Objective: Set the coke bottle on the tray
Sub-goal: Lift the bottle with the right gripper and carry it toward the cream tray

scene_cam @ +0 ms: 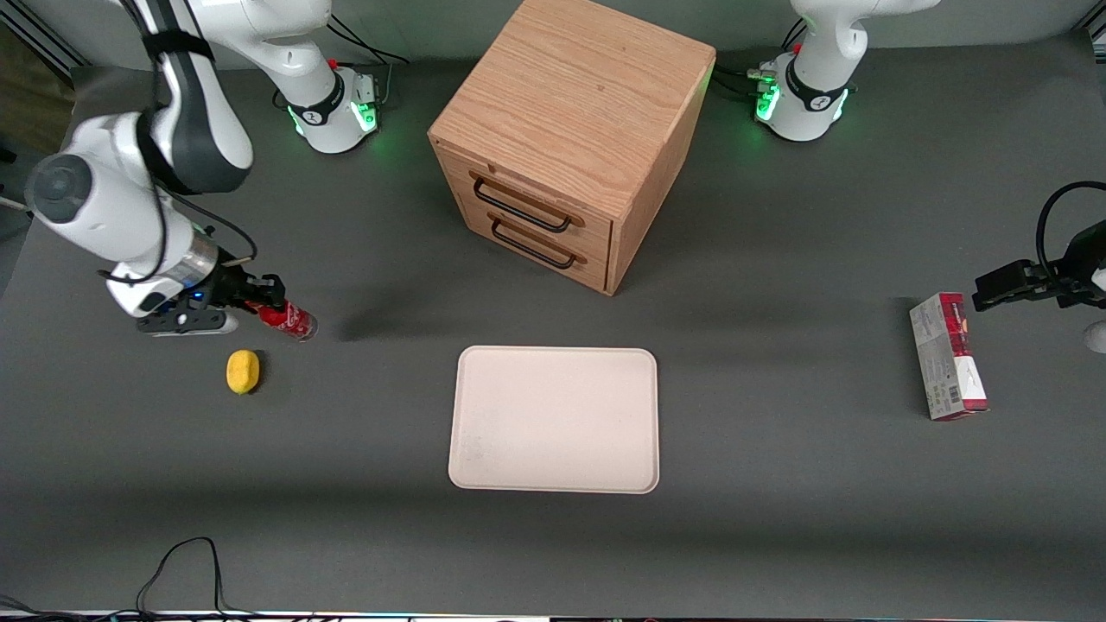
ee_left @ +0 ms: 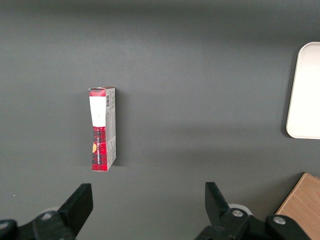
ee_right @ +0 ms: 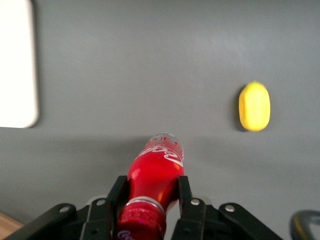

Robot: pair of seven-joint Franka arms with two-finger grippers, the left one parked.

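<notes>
The coke bottle [scene_cam: 291,319] is a small red bottle with a red cap and white script label. My right gripper [scene_cam: 262,304] is shut on its neck, near the working arm's end of the table. In the right wrist view the fingers [ee_right: 183,192] press both sides of the bottle [ee_right: 159,170], just below the cap. Its clear base points away from the gripper. The bottle is held clear of the table. The cream tray [scene_cam: 553,419] lies flat and bare in mid-table, nearer the front camera than the bottle. Its edge shows in the right wrist view [ee_right: 17,65].
A yellow lemon-like object [scene_cam: 243,371] lies close to the bottle, nearer the front camera; it also shows in the right wrist view [ee_right: 254,106]. A wooden drawer cabinet [scene_cam: 570,138] stands farther back than the tray. A red-and-grey carton [scene_cam: 948,356] lies toward the parked arm's end.
</notes>
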